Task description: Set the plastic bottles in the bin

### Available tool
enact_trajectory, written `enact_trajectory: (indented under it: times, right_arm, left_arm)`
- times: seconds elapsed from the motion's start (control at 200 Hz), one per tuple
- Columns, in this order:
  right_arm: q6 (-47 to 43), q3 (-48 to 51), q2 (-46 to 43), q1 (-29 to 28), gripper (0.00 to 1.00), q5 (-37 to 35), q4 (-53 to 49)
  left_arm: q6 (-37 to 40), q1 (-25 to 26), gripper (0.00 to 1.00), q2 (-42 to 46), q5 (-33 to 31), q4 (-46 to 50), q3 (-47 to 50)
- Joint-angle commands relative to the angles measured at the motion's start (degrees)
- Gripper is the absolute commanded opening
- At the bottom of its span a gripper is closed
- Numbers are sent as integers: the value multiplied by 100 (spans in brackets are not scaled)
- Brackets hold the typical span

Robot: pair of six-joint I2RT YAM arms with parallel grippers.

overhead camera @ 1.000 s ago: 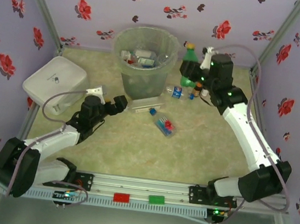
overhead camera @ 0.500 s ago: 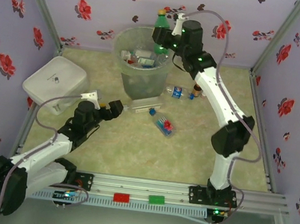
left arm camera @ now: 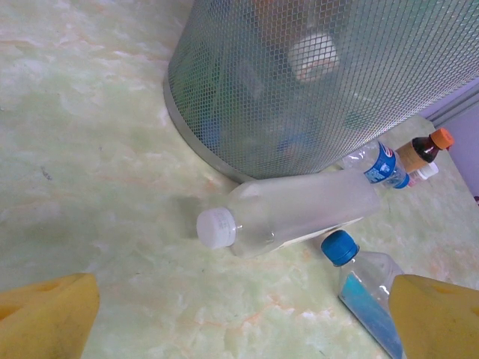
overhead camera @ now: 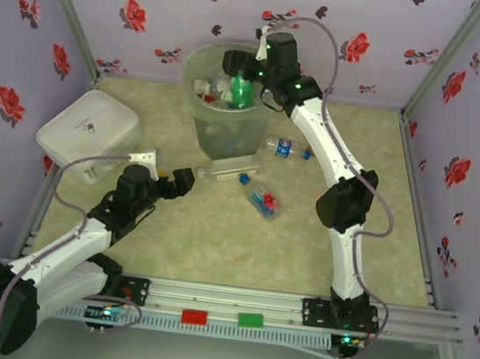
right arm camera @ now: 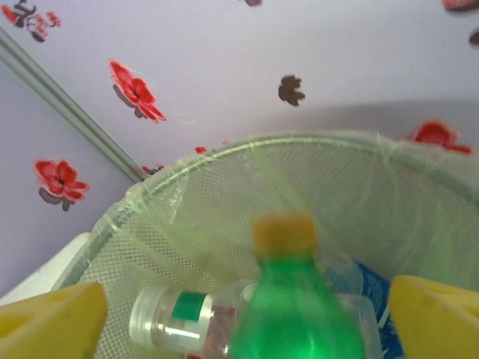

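Green plastic sits square between my fingers on the right wrist view: the green bottle (right arm camera: 292, 314) is directly below the right gripper (right arm camera: 243, 321), yellow cap up, its body inside the mouth of the bin (right arm camera: 224, 149). The jaws stand wide, both yellow tips well off the bottle's sides, so nothing is gripped. I read this as the drop itself. The bottle looks blurred, and other bottles lie under it in the bin.

To finish cleanly I would lift the wrist straight up from here. A sideways move looks risky, since the liner (right arm camera: 150, 202) drapes loosely over the rim just ahead of the fingers and a low fingertip could catch it.

The left gripper (left arm camera: 241, 318) is also spread wide and holds nothing. A frosted bottle (left arm camera: 299, 213) lies on its side just ahead of it, white cap toward the gripper's left, its far side against the foot of the bin. A blue-capped bottle (left arm camera: 367, 277) lies nearer, close to the right fingertip. My judgement is that the frosted bottle runs along the line of the jaws, so I would turn the wrist first. Then I would close across the middle of the body rather than the cap, keeping the far finger from jamming against the mesh.
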State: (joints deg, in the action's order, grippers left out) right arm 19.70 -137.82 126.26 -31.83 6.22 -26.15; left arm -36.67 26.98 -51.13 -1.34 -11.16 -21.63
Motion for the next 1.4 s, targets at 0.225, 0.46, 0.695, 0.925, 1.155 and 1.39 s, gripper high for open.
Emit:
enact_trajectory:
  times: [0.225, 0.46, 0.695, 0.925, 1.155, 1.39]
  right_arm:
    - [-592, 702, -1350, -103, 100, -86, -92]
    - [-530, 3824, -3372, -113, 100, -514, 696]
    - [77, 6743, -5131, -105, 100, -1178, 1059]
    - [899, 8658, -5896, -104, 100, -1538, 1852]
    - [1310, 9195, -5768, -104, 100, -1525, 2377]
    - [1367, 9434, -5832, -104, 99, -1652, 2528]
  left_arm:
    - [768, -22, 100, -328, 582, 218, -440]
    - [1361, 218, 100, -1108, 855, 263, -1047]
    - [1727, 649, 100, -2152, 853, 157, -1688]
    - [2278, 814, 100, -3236, 822, 366, -2420]
    - [3043, 785, 100, -4049, 556, 1044, -3291]
    - [3442, 563, 100, -4588, 474, 1489, -3814]
